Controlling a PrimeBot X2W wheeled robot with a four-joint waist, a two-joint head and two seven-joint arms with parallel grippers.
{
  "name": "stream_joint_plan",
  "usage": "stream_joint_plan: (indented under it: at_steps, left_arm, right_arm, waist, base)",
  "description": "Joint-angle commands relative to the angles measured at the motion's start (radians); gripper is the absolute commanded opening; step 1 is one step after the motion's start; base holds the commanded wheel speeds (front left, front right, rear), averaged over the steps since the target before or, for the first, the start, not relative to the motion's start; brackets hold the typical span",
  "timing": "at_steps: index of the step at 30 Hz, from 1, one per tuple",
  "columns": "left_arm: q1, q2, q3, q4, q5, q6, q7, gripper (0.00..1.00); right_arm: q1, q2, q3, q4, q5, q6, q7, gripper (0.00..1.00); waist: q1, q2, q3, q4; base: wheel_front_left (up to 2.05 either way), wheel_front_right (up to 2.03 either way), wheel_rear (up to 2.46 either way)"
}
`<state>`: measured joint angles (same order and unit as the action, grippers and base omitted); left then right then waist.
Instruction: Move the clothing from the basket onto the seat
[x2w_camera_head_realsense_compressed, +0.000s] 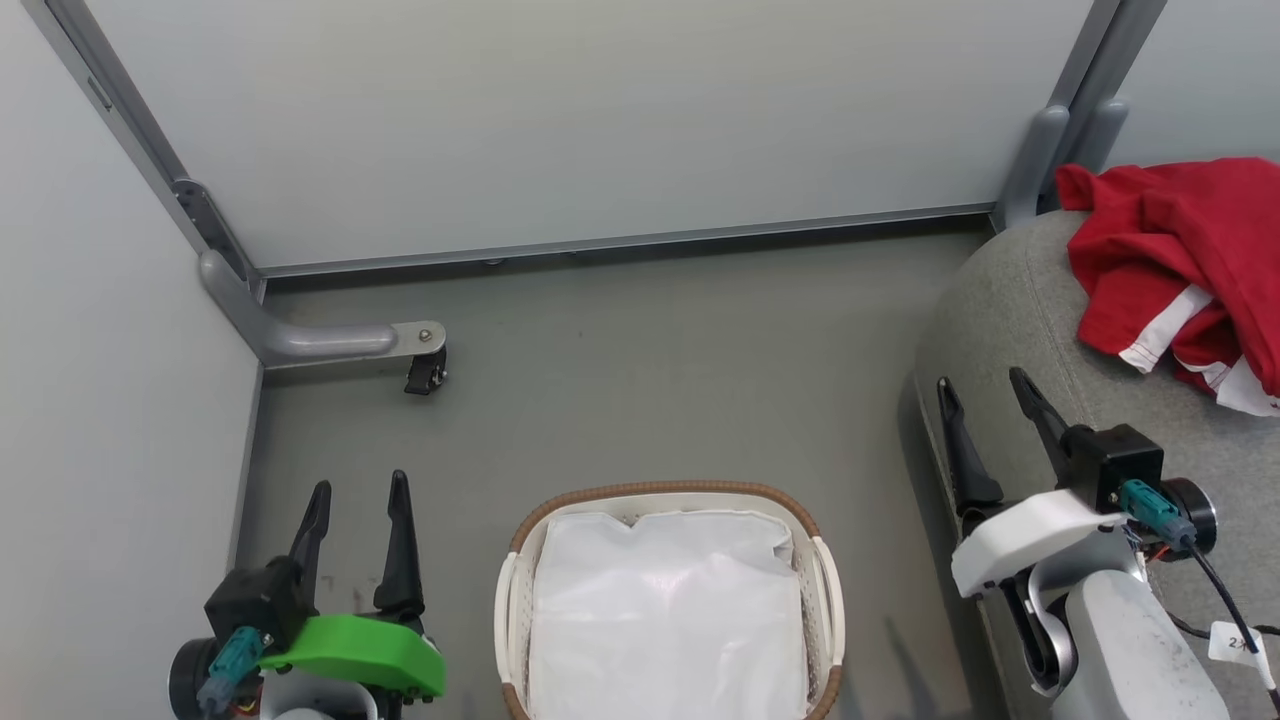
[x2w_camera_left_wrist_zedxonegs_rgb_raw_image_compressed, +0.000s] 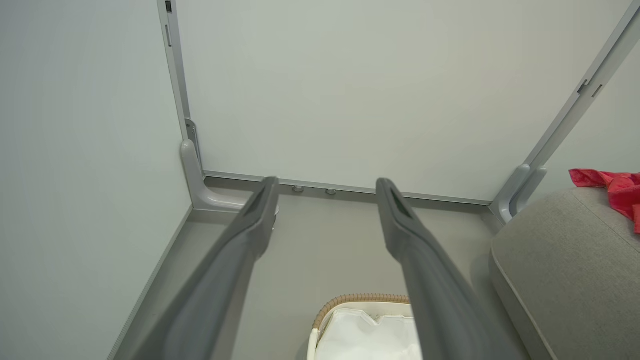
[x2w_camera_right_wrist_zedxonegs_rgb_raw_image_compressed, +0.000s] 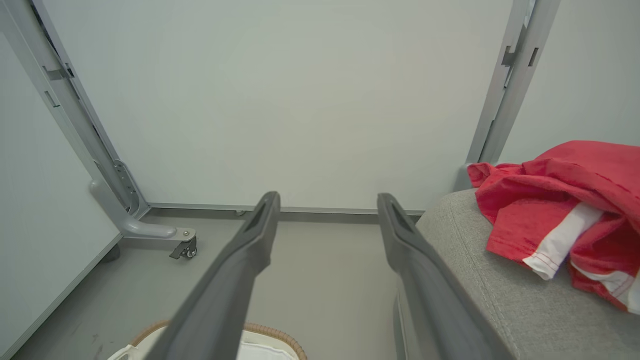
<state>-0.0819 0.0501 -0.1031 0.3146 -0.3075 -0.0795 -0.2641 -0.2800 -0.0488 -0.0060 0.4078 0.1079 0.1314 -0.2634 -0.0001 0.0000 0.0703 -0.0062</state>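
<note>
Clothing is lying heaped on the seat at the right of the head view, its red folds and white trim bunching toward the far corner. The basket on the floor between the arms is showing nothing but its white cloth liner, so to my eye the move is looking finished, or very nearly, though the basket's near end is running off the picture. The left gripper is hovering beside the basket, fingers spread and pinching nothing; the right gripper is hanging at the seat's near edge, likewise spread and empty, apart from the heap. In the left wrist view the two fingers are pointing wide apart toward the wall, the basket's rim and liner are peeking in below, and a scrap of red is showing on the cushion at the far right. In the right wrist view the fingers are gaping over the floor and the red cloth is sitting crumpled on the grey fabric, a white stripe turning outward; whether one garment or two, I cannot tell.
</note>
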Motion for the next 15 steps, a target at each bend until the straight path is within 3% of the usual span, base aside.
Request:
stream_joint_plan:
  at_steps: [1, 15]
  left_arm:
    - [0.021, 0.001, 0.0, 0.0, -0.005, -0.004, 0.0, 1.0]
    - [0.041, 0.001, -0.013, 0.006, -0.012, 0.001, 0.0, 1.0]
  right_arm:
    - [0.024, -0.004, 0.003, -0.006, 0.013, -0.001, -0.002, 1.0]
    - [0.085, -0.004, -0.015, -0.021, 0.062, -0.001, -0.002, 1.0]
  waist:
    - [0.0001, 0.0, -0.006, -0.004]
    - [0.0001, 0.0, -0.028, -0.011]
  base:
    - [0.0, 0.0, 0.0]
    - [0.0, 0.0, 0.0]
